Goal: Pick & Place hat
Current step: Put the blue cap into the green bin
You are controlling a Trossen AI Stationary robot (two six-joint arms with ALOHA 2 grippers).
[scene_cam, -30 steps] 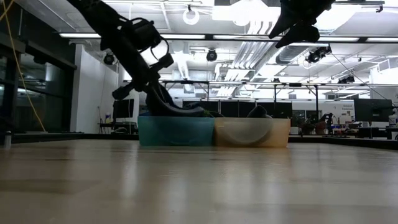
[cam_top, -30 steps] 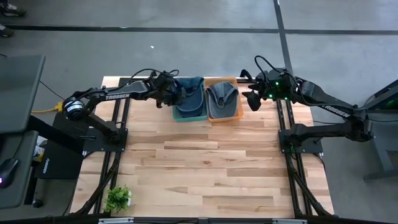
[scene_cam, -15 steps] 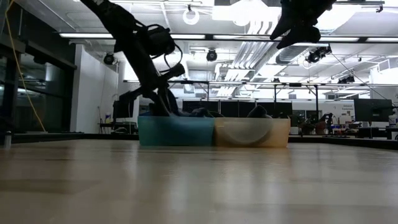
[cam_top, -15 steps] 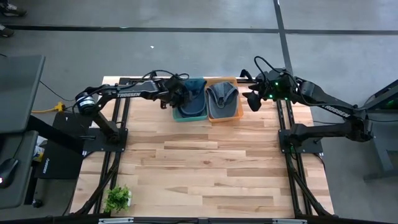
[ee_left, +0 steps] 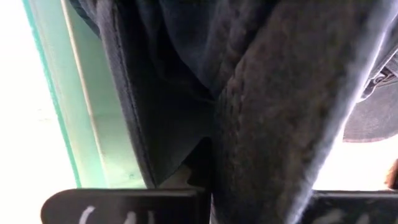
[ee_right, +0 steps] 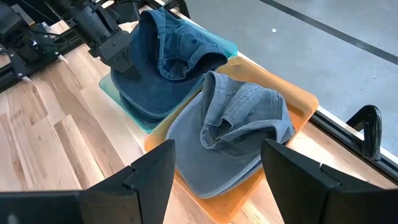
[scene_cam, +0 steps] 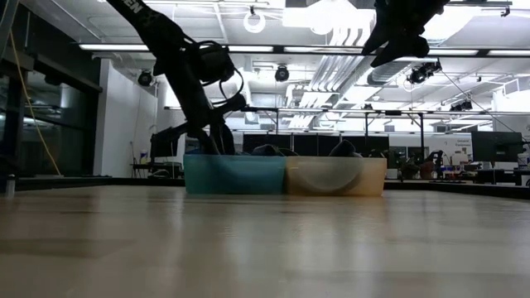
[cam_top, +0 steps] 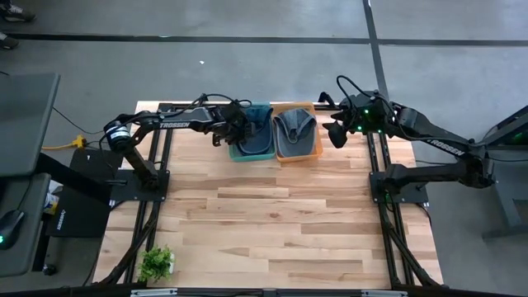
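**Left gripper down in the teal bin, hat at risk of snagging**

My left gripper (cam_top: 233, 129) sits in the teal bin (cam_top: 250, 153), against the blue hat (ee_right: 165, 62); whether my fingers have closed on it, I cannot tell. My right gripper (ee_right: 217, 163) hangs open beside the orange bin (ee_right: 298, 99), empty. A shallow pinch could let the fabric slip, or drag the bin along.

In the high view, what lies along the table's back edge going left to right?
Left gripper → teal bin with blue hat → orange bin with grey hat → right gripper.
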